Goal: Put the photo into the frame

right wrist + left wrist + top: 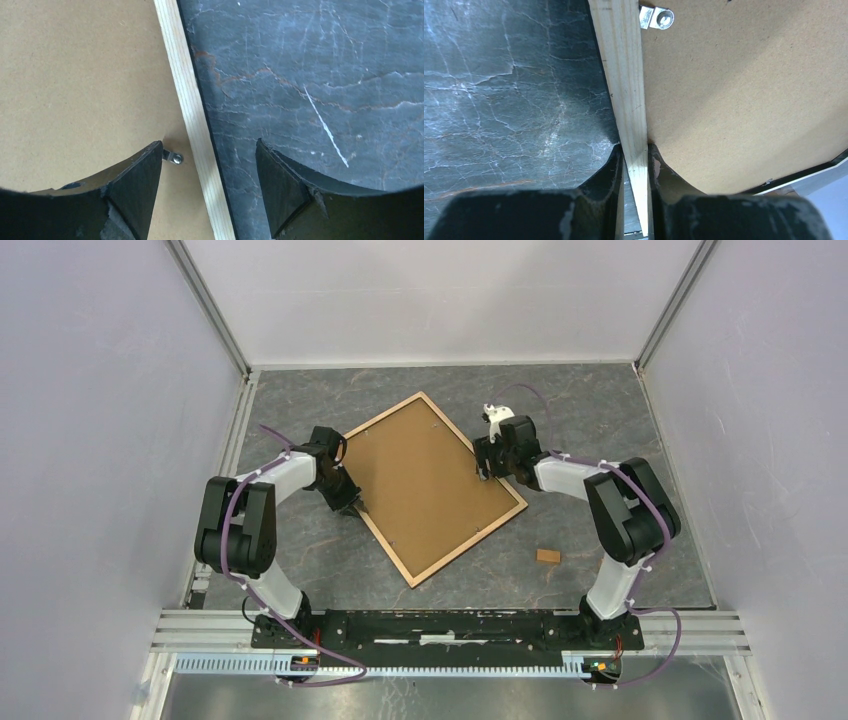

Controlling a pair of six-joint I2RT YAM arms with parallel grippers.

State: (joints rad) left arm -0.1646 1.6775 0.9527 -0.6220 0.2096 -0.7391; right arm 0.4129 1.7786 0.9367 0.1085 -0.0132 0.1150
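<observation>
So, the frame (470,546) is laid flat on the dark marbled bench (600,420), turned diamond-wise, with its light wood face up and the brown backing board (435,485) set inside the rim.

From the top view, both arms are seen reaching in to the frame, one at each of two opposite sides. How the jaws sit can't really be read from up there, it's all just black lumps at the rim. That's where the wrist views come in handy.

On the left wrist view, the left gripper (635,152) is shown pinching the frame's wooden rim. One jaw is pressed on the outer side over the bench and the other on the inner side against the backing board. A metal tab (656,18) is seen screwed to the backing board just beside the rim, further along the frame from the pinch.

On the right wrist view, the right gripper (209,150) is spread wide, straddling the frame's opposite rim. Neither jaw is seen touching the wood. A second metal tab (173,158) is tucked just beside the inner jaw.

Only the top view picks up a small brown block (547,556), lying on the bench apart from the frame, off its near right edge.
</observation>
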